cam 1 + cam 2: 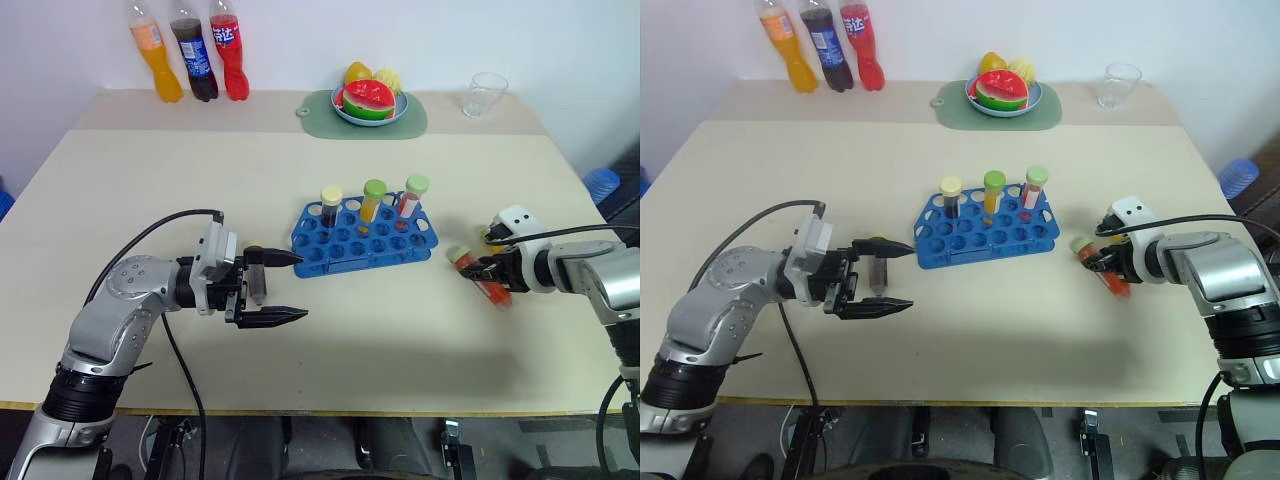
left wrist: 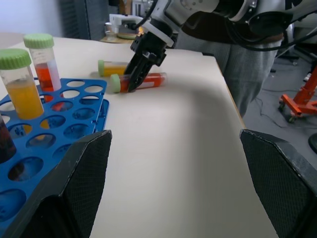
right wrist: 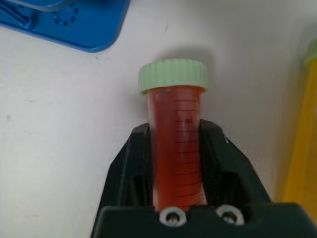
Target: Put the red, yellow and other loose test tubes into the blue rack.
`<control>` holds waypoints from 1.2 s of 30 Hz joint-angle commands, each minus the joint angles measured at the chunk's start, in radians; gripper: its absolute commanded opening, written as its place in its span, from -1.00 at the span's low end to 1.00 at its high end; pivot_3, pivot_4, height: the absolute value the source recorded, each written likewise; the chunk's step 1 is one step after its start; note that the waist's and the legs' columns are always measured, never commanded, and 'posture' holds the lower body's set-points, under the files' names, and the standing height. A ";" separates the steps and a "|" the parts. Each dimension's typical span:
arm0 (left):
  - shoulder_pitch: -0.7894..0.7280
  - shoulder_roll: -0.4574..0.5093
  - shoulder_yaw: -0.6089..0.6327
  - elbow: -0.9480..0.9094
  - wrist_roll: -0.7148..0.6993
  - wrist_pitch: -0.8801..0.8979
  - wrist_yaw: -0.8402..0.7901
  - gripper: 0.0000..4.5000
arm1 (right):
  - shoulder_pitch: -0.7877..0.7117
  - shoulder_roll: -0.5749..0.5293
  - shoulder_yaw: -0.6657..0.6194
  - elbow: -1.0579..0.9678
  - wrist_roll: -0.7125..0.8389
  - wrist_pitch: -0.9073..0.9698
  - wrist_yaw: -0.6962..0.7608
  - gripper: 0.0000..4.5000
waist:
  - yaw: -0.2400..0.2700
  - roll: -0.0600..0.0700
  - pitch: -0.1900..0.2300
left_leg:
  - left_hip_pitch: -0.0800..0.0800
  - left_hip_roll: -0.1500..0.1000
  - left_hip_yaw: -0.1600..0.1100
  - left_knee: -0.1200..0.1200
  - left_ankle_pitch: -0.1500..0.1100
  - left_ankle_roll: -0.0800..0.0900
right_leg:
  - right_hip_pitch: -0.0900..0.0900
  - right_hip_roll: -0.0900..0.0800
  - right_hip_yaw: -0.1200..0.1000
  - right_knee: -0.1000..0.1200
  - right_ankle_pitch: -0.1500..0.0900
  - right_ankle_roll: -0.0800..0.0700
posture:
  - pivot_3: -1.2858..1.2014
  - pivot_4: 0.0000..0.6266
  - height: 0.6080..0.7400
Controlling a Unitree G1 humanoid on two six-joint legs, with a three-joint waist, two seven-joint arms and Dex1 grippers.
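Two loose test tubes are seen lying on the table (image 1: 330, 330) to the right of the blue rack (image 1: 365, 238), well apart from it: a red tube (image 3: 177, 148) with a green cap, and just beside it on the far side a yellow tube (image 2: 115, 68), also green-capped. Three capped tubes already stand upright in the far row of the rack. The red tube is judged light, rigid and smooth-walled, so that it may slip or roll if pinched off-centre; hold is best taken across the clear barrel, below the cap. The right gripper (image 3: 177, 163) is pressed together on exactly that part, its two black fingers pinching the barrel from either side while the tube rests on the table, cap pointing toward the rack. The left gripper (image 1: 278, 286) is held spread wide and empty, level, just beside the near left corner of the rack.
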 commanded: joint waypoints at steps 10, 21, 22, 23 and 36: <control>0.025 -0.001 0.031 -0.022 -0.013 -0.010 0.026 0.91 | 0.260 0.237 -0.456 -0.462 0.221 -0.312 -0.052 -0.66 | -0.008 0.000 0.000 | 0.000 0.000 0.000 -0.001 0.000 0.000 | 0.000 0.001 0.000 0.000 0.000 0.002 | 0.03 -0.52 1.00; -0.020 -0.039 0.026 0.054 0.013 -0.047 0.034 0.91 | 0.264 0.588 -0.312 -0.413 0.001 -0.768 -0.307 -0.66 | -0.006 0.000 0.000 | 0.001 0.000 0.000 0.000 0.000 0.000 | 0.000 0.000 0.000 0.001 0.000 0.001 | 0.03 -0.52 1.00; -0.022 -0.043 0.026 0.058 0.013 -0.048 0.039 0.91 | 0.261 0.606 -0.301 -0.391 -0.015 -0.800 -0.320 -0.66 | -0.006 0.000 0.000 | 0.001 0.000 0.000 -0.001 0.000 0.000 | 0.000 0.000 0.000 0.001 0.000 0.001 | 0.03 -0.52 1.00; -0.022 -0.050 0.029 0.060 0.012 -0.048 0.048 0.91 | 0.260 0.624 -0.293 -0.364 -0.030 -0.837 -0.332 -0.66 | -0.007 0.001 0.000 | 0.001 0.000 0.000 -0.001 0.000 0.000 | 0.000 0.000 0.000 0.001 0.000 0.001 | 0.03 -0.52 1.00; -0.030 -0.083 0.048 0.056 0.016 -0.042 0.134 0.91 | 0.218 0.772 -0.236 -0.003 -0.127 -1.209 -0.422 -0.66 | -0.009 0.001 0.001 | 0.001 0.000 0.000 -0.001 0.000 0.000 | 0.000 0.000 0.000 0.002 0.000 0.001 | 0.03 -0.52 1.00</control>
